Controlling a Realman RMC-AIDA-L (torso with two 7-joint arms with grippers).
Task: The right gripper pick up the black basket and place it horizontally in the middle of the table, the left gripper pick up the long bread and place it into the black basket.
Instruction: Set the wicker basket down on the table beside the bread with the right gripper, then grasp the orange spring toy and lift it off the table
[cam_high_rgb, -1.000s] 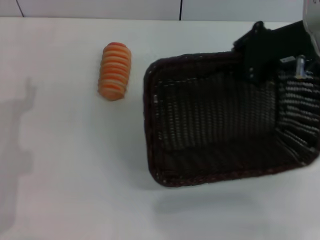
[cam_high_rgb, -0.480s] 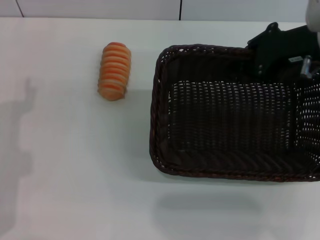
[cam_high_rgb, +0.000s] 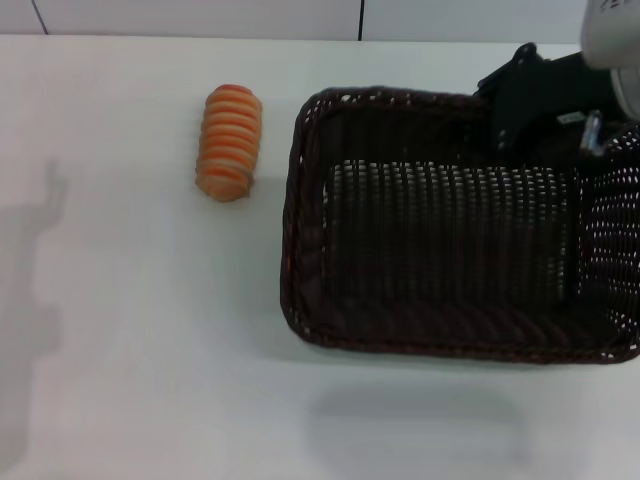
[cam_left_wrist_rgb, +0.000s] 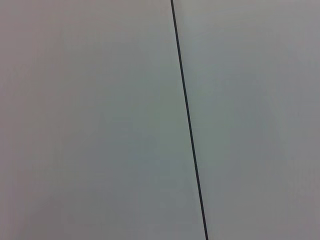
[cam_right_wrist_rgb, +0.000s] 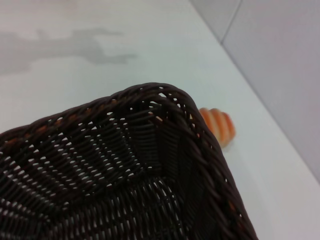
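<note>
Head view: the right gripper (cam_high_rgb: 545, 100) reaches in from the 2 o'clock corner, its black body lying over the far rim of the black basket (cam_high_rgb: 450, 270) near that rim's right end. Its fingers are hidden behind its own housing and the wicker, so I cannot tell whether they are apart, together or clamped on the rim. The basket lies with its long side running 3 to 9 o'clock, open side up, filling the right half of the table (cam_high_rgb: 130, 380) and running off the 3 o'clock edge. A soft shadow lies on the table just below the basket's near rim, at about 6 o'clock. The long bread (cam_high_rgb: 230, 142) lies on the table at about 10 o'clock from the basket's middle, just beside the basket's far left corner but apart from it, its long axis running 12 to 6 o'clock.

Left wrist view: only a plain grey surface crossed by a thin dark seam (cam_left_wrist_rgb: 189, 120); the left gripper does not show here.

Right wrist view: the camera looks down into a corner of the basket, with its braided rim (cam_right_wrist_rgb: 165, 95) close by. The bread peeks out beyond that corner, resting on the white tabletop.
</note>
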